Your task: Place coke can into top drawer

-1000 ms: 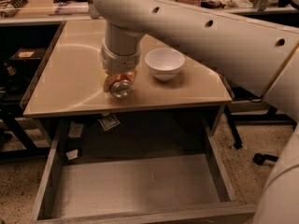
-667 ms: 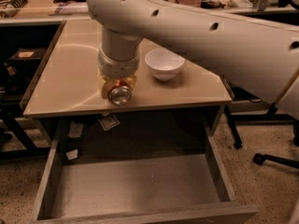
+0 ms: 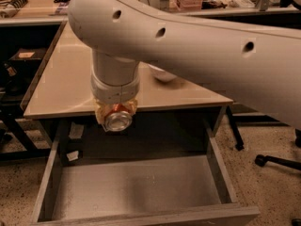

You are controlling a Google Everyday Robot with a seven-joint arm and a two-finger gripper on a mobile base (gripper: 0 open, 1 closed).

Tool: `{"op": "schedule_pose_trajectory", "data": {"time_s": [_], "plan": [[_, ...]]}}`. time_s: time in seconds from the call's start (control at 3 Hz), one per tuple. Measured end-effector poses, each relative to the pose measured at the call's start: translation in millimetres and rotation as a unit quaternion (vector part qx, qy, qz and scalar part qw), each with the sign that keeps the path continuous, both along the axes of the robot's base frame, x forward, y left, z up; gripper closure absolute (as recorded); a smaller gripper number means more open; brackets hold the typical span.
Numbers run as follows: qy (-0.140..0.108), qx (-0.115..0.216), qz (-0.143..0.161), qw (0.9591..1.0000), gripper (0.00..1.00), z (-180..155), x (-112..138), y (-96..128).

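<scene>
**Coke can held at the table's front edge, above the open drawer**

The coke can (image 3: 118, 122) is up in the air, right at the front edge of the table (image 3: 61, 84). Its shiny silver end faces you, with only a little red showing above it. The gripper (image 3: 117, 116) points down. Its jaws are squeezed tight on the can, with a yellowish finger (image 3: 100, 115) on each side.

Under the can is the top drawer (image 3: 44, 187), pulled out wide. The can hangs over the back part of it, well above the flat grey floor. You have lots of open room in there, to the front and to both sides. The drawer's walls are low. Its front wall is partly cut off at the bottom of the view.

The big white arm (image 3: 197, 41) fills the top and right of the view. It hides most of the white bowl (image 3: 162, 74), so only the bowl's lower side peeks out. You cannot see the can's side or its markings. Small pale tags (image 3: 75, 131) sit in the dark under the table, and you cannot tell what they are. A chair wheel (image 3: 263, 160) stands on the floor to the right, well apart from the drawer.

A moment ago the can was over the table top, just inside the front edge. Now it has come forward, past that edge. The arm also covers more of the bowl than before. The drawer is open just as it was.
</scene>
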State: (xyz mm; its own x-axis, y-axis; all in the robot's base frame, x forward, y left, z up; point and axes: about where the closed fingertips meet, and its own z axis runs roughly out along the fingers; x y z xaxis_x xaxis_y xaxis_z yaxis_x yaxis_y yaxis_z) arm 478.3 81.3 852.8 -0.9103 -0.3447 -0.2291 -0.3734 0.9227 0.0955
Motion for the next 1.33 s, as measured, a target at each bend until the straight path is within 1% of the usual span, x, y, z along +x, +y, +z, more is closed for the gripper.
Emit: {"op": "schedule_pose_trajectory", "data": {"time_s": [0.33,0.67,1.0,1.33], "plan": [[0.018,-0.001,-0.004,0.9998,1.0,-3.5,-42.0,-5.6],[0.017,0.0,-0.005,0.9998,1.0,-3.8,-42.0,-5.9],[0.046,0.002,-0.013,0.9989,1.0,-33.7,-63.6,-6.4],[0.085,0.012,-0.03,0.9959,1.0,-78.6,-96.2,-7.3]]}}
